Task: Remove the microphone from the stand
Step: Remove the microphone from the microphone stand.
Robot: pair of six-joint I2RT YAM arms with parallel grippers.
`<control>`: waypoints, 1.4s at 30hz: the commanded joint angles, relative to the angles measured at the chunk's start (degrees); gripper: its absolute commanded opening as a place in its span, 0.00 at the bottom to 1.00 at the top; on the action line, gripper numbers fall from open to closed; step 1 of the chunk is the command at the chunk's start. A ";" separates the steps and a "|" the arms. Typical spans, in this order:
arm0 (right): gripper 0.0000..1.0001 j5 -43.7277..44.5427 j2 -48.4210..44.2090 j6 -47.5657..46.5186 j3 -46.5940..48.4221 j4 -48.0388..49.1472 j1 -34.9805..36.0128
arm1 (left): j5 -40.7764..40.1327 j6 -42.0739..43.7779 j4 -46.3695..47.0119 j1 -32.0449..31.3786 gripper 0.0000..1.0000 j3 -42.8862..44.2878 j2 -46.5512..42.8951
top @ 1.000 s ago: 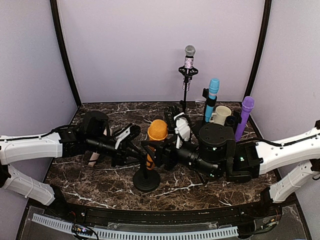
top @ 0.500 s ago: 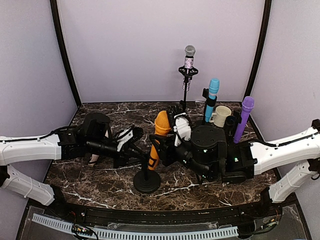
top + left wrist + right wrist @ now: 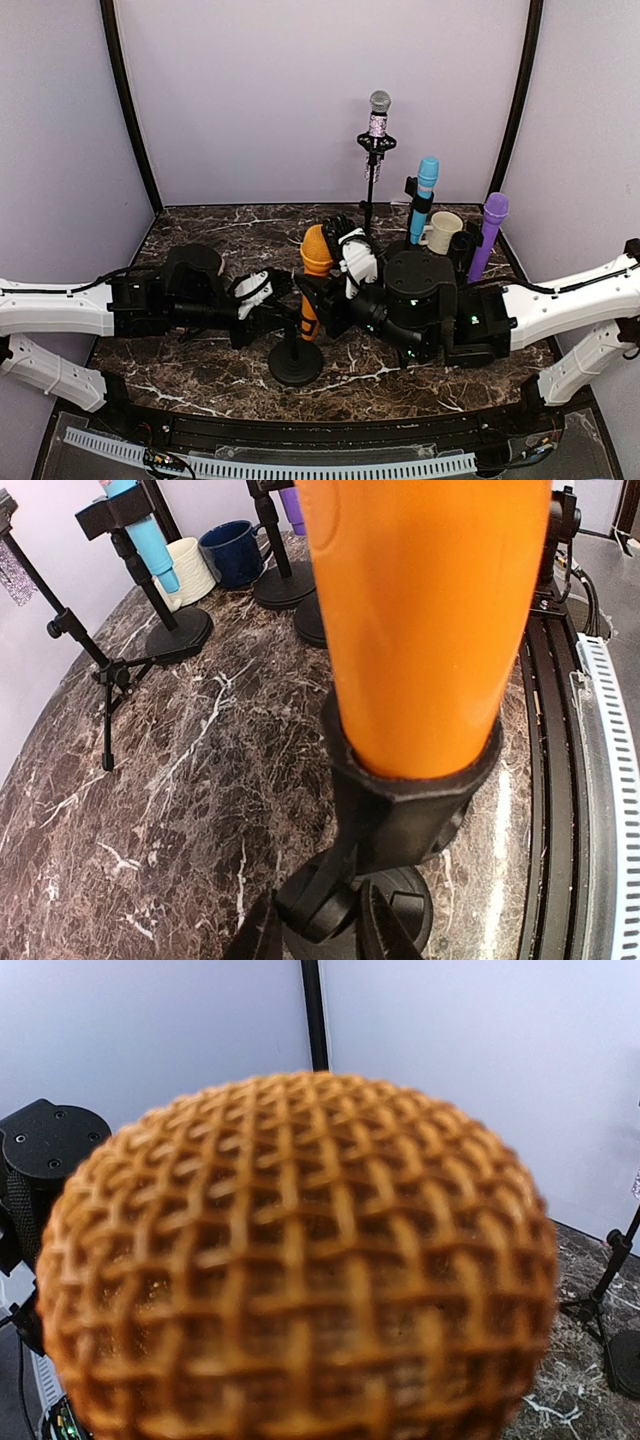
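Observation:
An orange microphone with a mesh head sits in the black clip of a short stand at the table's centre. In the left wrist view its orange body fills the frame above the clip. My left gripper comes in from the left and is shut on the stand's joint under the clip, its midpoint at the bottom edge. My right gripper comes in from the right and is shut on the microphone's body. The mesh head fills the right wrist view and hides the fingers.
Behind stand a silver microphone on a tripod, a blue microphone, a purple microphone, a cream mug and a dark mug. The tripod's legs and the front rail show in the left wrist view.
The orange microphone has swung in its clip from tilted toward the camera to nearly upright, with the right gripper moving left along with it. The left gripper has shifted slightly toward the front at the stand.

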 commanded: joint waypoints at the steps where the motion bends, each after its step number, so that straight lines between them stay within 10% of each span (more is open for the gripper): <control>1: 0.00 -0.90 -2.88 -3.31 5.03 7.12 -0.19 | -1.79 4.07 -1.52 -1.83 0.00 -1.48 2.39; 24: 0.00 20.15 -3.79 6.66 10.70 -1.42 -0.22 | -2.65 3.62 -1.68 -1.93 0.00 -1.05 4.64; 42: 0.00 15.64 -6.45 6.72 8.46 1.76 -0.28 | -1.78 3.27 -2.30 -1.93 0.00 -0.60 6.68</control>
